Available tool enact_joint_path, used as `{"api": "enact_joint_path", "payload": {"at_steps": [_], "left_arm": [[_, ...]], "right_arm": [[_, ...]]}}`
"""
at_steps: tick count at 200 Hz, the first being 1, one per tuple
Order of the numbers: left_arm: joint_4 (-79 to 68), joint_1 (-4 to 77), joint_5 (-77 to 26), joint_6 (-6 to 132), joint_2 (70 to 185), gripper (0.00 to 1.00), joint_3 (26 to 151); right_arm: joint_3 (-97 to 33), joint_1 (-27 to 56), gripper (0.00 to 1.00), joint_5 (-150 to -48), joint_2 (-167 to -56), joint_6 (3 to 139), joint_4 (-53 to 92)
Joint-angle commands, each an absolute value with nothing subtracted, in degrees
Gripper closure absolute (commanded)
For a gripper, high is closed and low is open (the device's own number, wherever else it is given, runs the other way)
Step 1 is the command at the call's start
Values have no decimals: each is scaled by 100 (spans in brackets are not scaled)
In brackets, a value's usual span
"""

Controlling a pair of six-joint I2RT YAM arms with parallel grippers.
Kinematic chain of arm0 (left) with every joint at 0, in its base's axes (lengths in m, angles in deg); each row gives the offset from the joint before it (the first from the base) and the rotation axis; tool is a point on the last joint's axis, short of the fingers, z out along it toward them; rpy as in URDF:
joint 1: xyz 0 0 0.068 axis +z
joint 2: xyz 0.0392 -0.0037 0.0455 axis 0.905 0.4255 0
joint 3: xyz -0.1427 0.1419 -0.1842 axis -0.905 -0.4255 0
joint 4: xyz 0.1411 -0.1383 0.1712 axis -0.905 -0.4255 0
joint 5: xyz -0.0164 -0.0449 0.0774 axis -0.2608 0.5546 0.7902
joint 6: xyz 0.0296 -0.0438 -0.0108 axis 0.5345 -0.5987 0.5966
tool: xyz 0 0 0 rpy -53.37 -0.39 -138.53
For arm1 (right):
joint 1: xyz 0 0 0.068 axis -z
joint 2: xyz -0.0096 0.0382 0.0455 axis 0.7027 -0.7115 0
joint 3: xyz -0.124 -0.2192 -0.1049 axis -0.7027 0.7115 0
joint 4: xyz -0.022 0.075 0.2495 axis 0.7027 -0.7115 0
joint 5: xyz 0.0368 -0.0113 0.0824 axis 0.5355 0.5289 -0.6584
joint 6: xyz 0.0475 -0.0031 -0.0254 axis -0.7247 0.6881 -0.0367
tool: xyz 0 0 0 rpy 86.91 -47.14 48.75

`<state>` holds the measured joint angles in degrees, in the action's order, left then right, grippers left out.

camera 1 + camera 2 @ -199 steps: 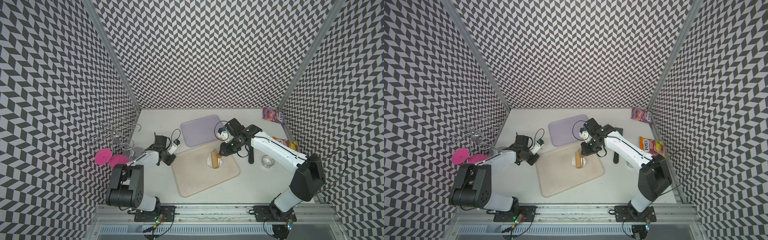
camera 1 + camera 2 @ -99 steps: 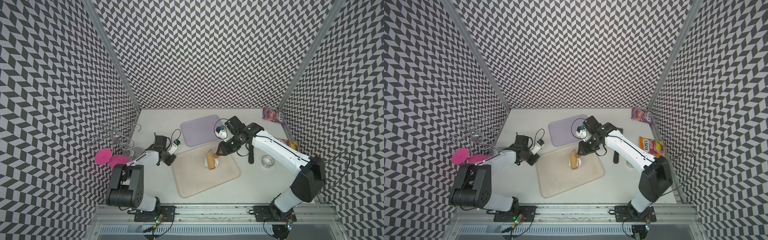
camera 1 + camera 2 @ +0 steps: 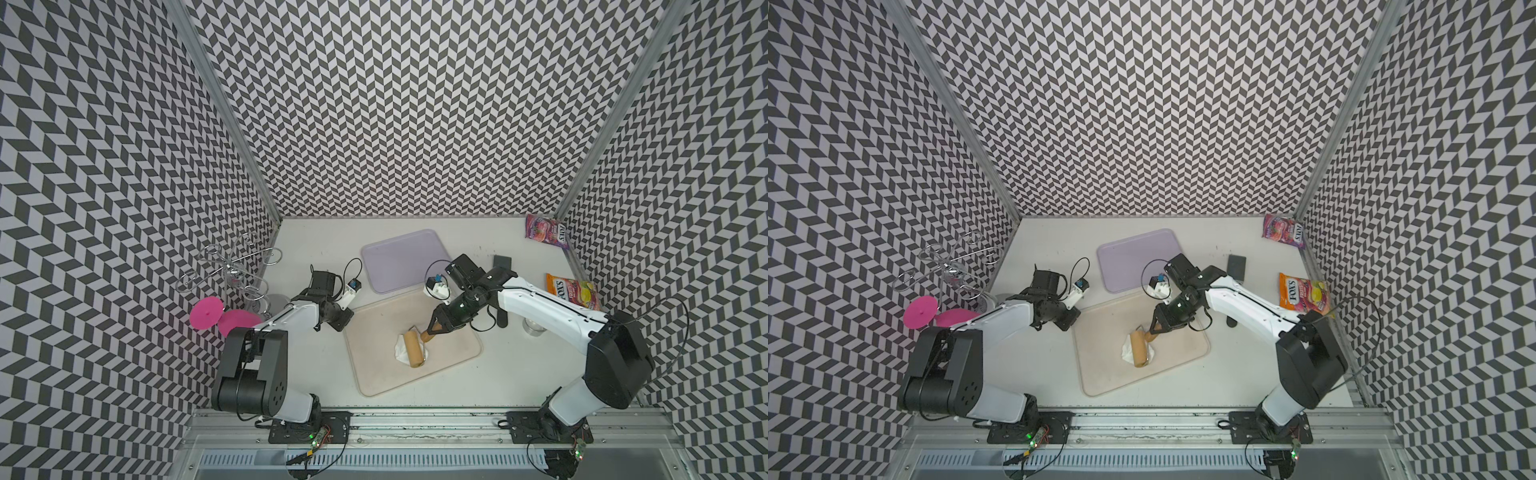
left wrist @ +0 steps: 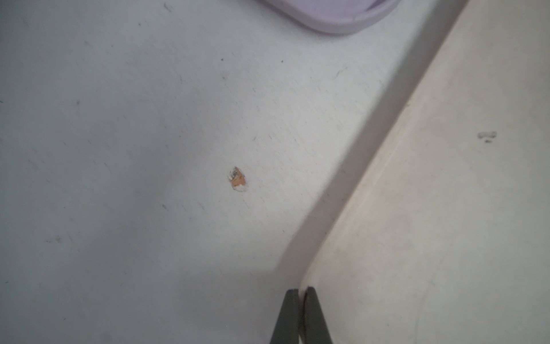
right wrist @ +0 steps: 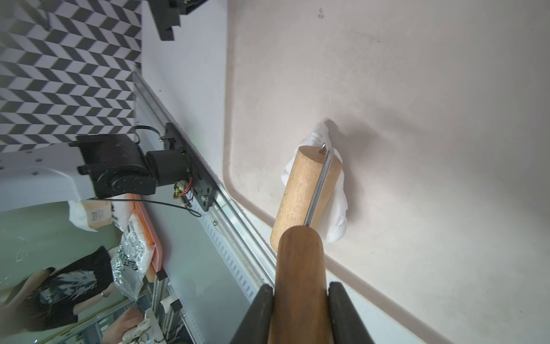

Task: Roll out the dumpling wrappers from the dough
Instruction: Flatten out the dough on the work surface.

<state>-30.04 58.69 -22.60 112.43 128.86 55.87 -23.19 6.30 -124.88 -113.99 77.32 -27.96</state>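
The dough [image 3: 400, 352] [image 3: 1125, 353] [image 5: 337, 202] is a soft white mass on the beige board [image 3: 449, 345] [image 3: 1177, 345] [image 5: 416, 89]. The wooden roller [image 3: 413, 350] [image 3: 1140, 348] [image 5: 300, 190] lies on it, and dough shows on both sides of the drum. My right gripper [image 3: 434, 330] [image 3: 1154, 328] [image 5: 300, 287] is shut on the roller's handle. Shut on the edge, my left gripper [image 3: 343, 322] [image 3: 1069, 322] [image 4: 300, 290] holds the board's far left corner [image 4: 446, 208]. No dumpling wrappers are in view.
A lavender tray [image 3: 399, 257] [image 3: 1133, 257] [image 4: 342, 18] lies behind the board. Two candy bags [image 3: 546, 230] [image 3: 571, 291], a black tool [image 3: 500, 266] and a small round ring [image 3: 532, 328] are at the right. A wire rack [image 3: 232, 270] and pink discs [image 3: 205, 313] stand at the left.
My right gripper has pushed the roller leftward and toward the front, and the dough has moved with it. The left arm has stayed still.
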Motion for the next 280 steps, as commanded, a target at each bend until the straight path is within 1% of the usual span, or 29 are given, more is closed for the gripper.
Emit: {"api": "enact_joint_path", "payload": {"at_steps": [1,26,52,80,117,156,183,197,215,253,280], "left_arm": [[-3407,5750,-2400,11260,12942,100,5569],[-3377,5687,-2422,11176,12942,100,5572],[-3363,5645,-2425,11127,12933,100,5561],[-3341,5628,-2451,11075,12919,100,5566],[-3341,5609,-2440,11056,12907,100,5595],[-3354,5611,-2406,11065,12888,100,5604],[-3359,5609,-2419,11061,12869,100,5602],[-3359,5603,-2425,11056,12868,100,5608],[-3352,5594,-2443,11039,12875,100,5609],[-3324,5541,-2463,10969,12896,100,5595],[-3298,5504,-2458,10926,12894,100,5584]], "right_arm": [[-2153,630,100,-13629,-10953,7268,-1472],[-1973,697,100,-13938,-10892,6938,-951],[-1952,729,100,-13734,-10935,7008,-1127],[-2056,729,100,-12434,-11212,7399,-2057],[-2082,759,100,-10746,-11301,7530,-2765],[-2174,790,100,-9455,-11199,7487,-3079],[-2310,791,100,-8965,-11108,7478,-3307],[-2413,791,100,-8922,-11039,7529,-3377],[-2580,791,100,-9148,-10886,7592,-3367],[-3050,790,100,-9957,-10573,7576,-3292],[-3270,774,100,-10547,-10663,7559,-3504]]}}
